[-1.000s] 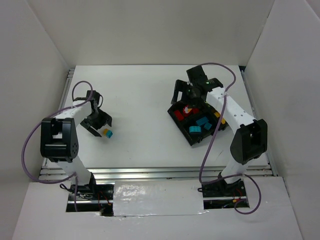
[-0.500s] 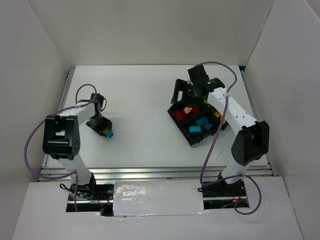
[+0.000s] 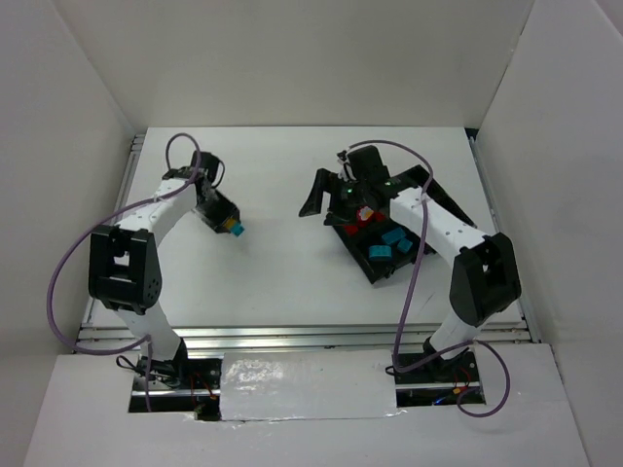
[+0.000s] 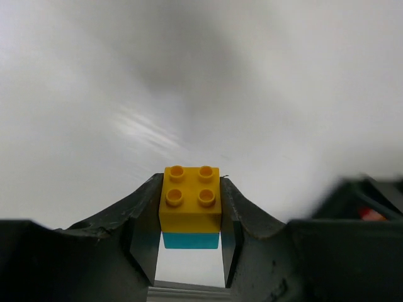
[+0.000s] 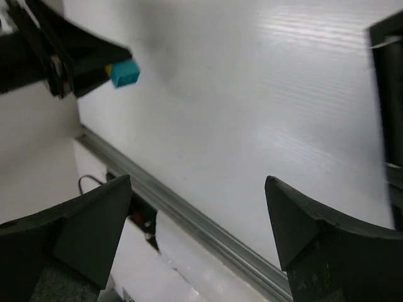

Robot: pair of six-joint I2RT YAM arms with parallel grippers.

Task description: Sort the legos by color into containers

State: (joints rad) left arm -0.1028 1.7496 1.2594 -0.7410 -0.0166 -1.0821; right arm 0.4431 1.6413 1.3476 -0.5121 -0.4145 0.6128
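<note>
Now the left gripper (image 3: 227, 222) is clamped on a two-coloured brick (image 4: 191, 207), yellow-orange on the studded half and cyan on the other. In the left wrist view its fingers (image 4: 143, 236) press flat against both sides of the brick and the four studs are in plain sight. Seen from above, this held brick sits over the left-centre of the white desk (image 3: 282, 272), well apart from the black tray (image 3: 350, 250) on the right. The right gripper (image 5: 196, 182) has its jaws spread wide with nothing between them. In the top view it hangs at the tray's far-left corner, pointing across the desk toward the left arm, and its own camera catches the cyan end of the held brick in the upper left. Inside the tray lie red legos (image 3: 354, 229) toward the left side and cyan legos (image 3: 392, 236) nearer the middle. The right arm covers much of the tray, so the compartment divisions cannot be made out.
</note>
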